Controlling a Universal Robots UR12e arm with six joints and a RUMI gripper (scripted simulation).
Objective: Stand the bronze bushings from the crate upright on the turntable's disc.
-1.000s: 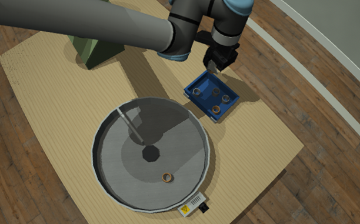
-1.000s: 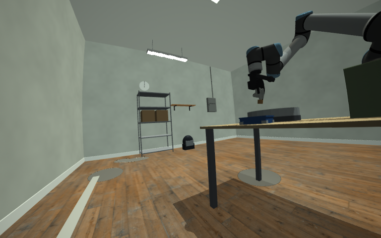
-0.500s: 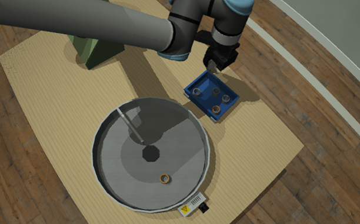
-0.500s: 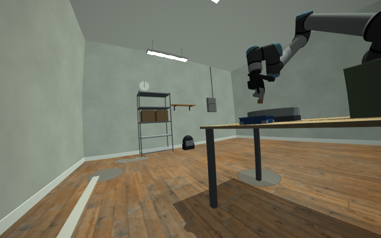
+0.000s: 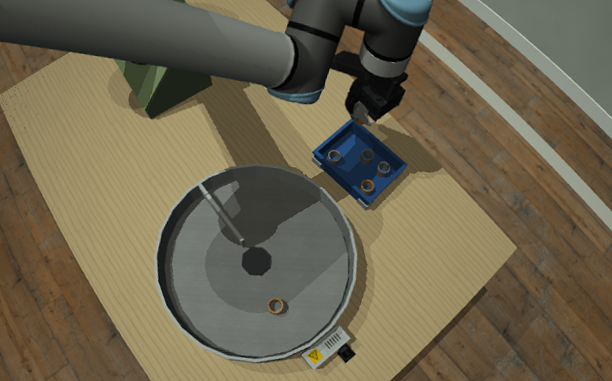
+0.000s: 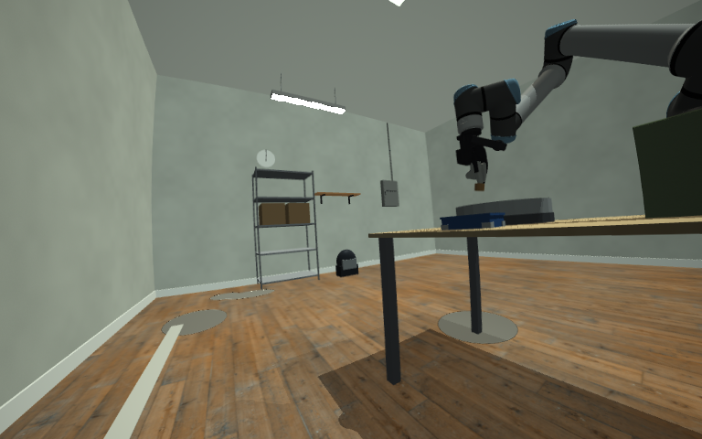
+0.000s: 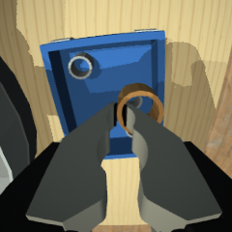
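Wooden bench (image 5: 96, 141) carried everything; the gripper (image 7: 122, 115) pinched a bronze bushing's (image 7: 140, 108) wall above the crate (image 5: 325, 152). Best to carry it level toward six o'clock and set it upright on bare disc (image 5: 190, 272), away from the hub (image 5: 256, 260).

wrist: gripper (image 7: 122, 117) fingers cover crate (image 7: 103, 68) floor at 6 o'clock | top: arm cut off at 9 o'clock edge | exterior: crate (image 6: 472, 221) contents hidden behind its wall
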